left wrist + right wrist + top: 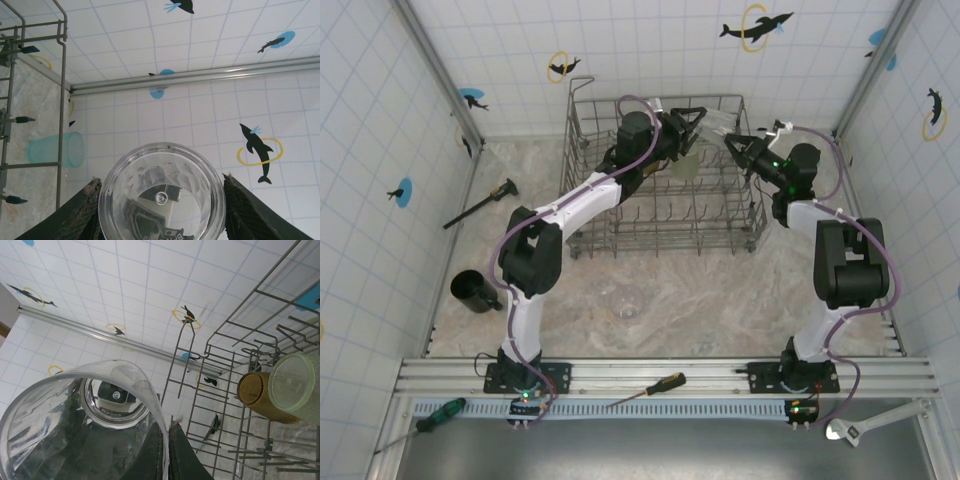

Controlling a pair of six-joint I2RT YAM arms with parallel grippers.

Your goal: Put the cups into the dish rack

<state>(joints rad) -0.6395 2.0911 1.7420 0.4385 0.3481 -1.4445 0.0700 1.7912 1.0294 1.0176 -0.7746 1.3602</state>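
Left gripper point(161, 181) clasped a faceted clear tumbler point(161, 210), right gripper point(125, 452) pinched the same clear tumbler point(47, 432) by its wall, both crowded over dish rack point(588, 150) at upper middle, so a collision or dropped glass looked likely.

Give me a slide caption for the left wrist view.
Left claw flanking a clear cup; dish rack and light blue cup at left.

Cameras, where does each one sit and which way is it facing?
Top external: above and behind the arms, looking down on the table and rack; both whole arms show.
Left wrist: on the left arm, facing the tiled wall past a clear cup between its fingers.
Right wrist: on the right arm, facing the rack past a clear cup, its finger at the rim.
Shared: all three see the rack; both wrist views, the tiled wall.
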